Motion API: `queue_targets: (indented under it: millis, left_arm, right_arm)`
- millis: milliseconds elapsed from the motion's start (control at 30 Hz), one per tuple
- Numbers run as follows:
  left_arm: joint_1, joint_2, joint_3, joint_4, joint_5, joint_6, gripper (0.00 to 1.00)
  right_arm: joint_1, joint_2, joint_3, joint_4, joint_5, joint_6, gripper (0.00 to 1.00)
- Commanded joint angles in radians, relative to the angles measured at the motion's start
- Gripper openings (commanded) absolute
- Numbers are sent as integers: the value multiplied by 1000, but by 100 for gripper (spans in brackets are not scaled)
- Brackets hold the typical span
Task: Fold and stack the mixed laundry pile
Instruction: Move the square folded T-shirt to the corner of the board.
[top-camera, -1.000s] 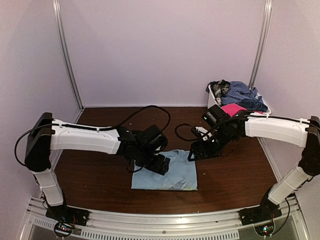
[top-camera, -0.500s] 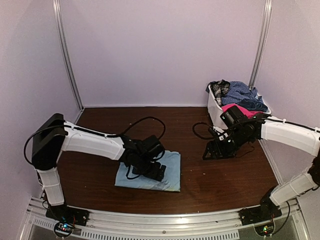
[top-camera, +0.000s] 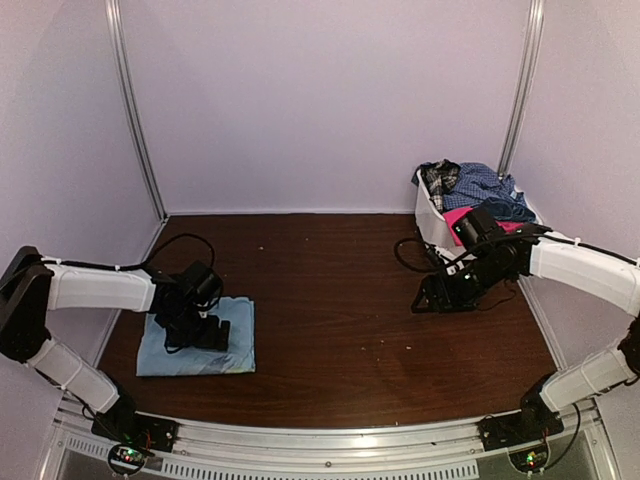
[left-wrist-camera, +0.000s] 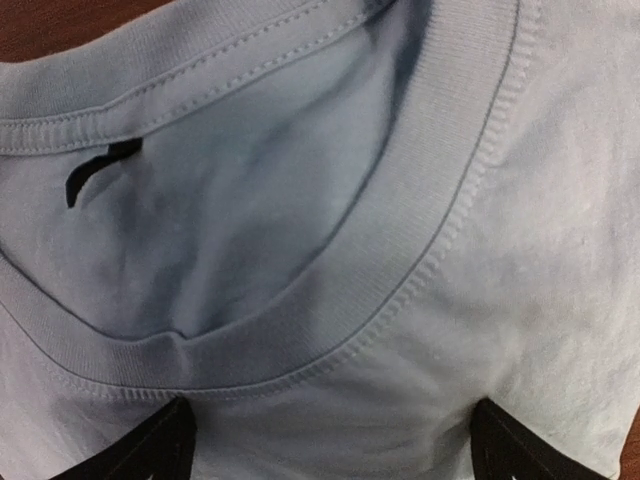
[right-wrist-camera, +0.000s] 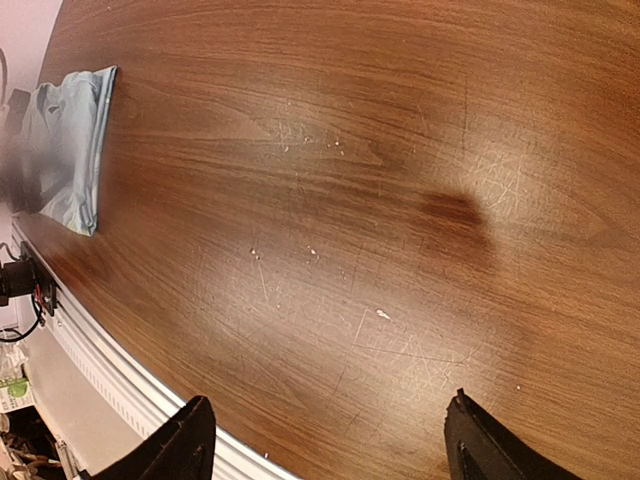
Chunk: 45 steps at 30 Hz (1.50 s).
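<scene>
The light blue T-shirt (top-camera: 165, 355) lies folded flat at the table's front left. My left gripper (top-camera: 208, 334) rests low over it, jaws open. In the left wrist view the T-shirt's ribbed collar (left-wrist-camera: 400, 290) fills the frame, and the left gripper (left-wrist-camera: 330, 462) has only flat cloth between its wide-apart fingertips (left-wrist-camera: 150, 455). The rest of the mixed laundry pile (top-camera: 478, 188) sits heaped in the white basket (top-camera: 428, 218) at the back right: blue check, plaid, hot pink and navy pieces. My right gripper (top-camera: 440, 298) hangs open over bare wood near the basket, with nothing between its fingertips (right-wrist-camera: 185, 440).
In the right wrist view, scratched brown table top (right-wrist-camera: 360, 200) runs out to the T-shirt (right-wrist-camera: 65, 150) at the far left. A metal rail (top-camera: 320, 445) borders the near edge. A black cable loops on my right arm by the basket.
My left arm has slid the folded T-shirt from the table's middle to the front left, its jaws spreading wider. The right arm has drawn back toward the basket.
</scene>
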Motion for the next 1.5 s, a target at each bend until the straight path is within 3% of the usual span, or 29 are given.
queue_targets:
  millis: [0,200,367,500,667,1000,1467]
  left_arm:
    - [7,30,3,-202,-47,-27,97]
    - [-160,-40,277,-245,-106,-53,96]
    - [-328,156,517,-226,-66,-72,96]
    - [-397,313,592,-146,20,-142,92]
    - [-399,396,530,-76,77,-300,89]
    - [-368,338,306,-117,43,-531,93]
    - [-194,148,80,-86,-7,-482,94]
  right_arm:
    - [-11,-28,9,-12,-18,-24,80]
    - [-12,-23,17,-13,-36,-38,80]
    - [-13,2,30,-3,-62,-49,80]
    - [-14,13,43,-3,-71,-54,80]
    - [-13,14,61,-22,-56,-66,80]
    - [-18,0,35,-5,-58,-57,80]
    - [-18,9,30,2,-73,-55,80]
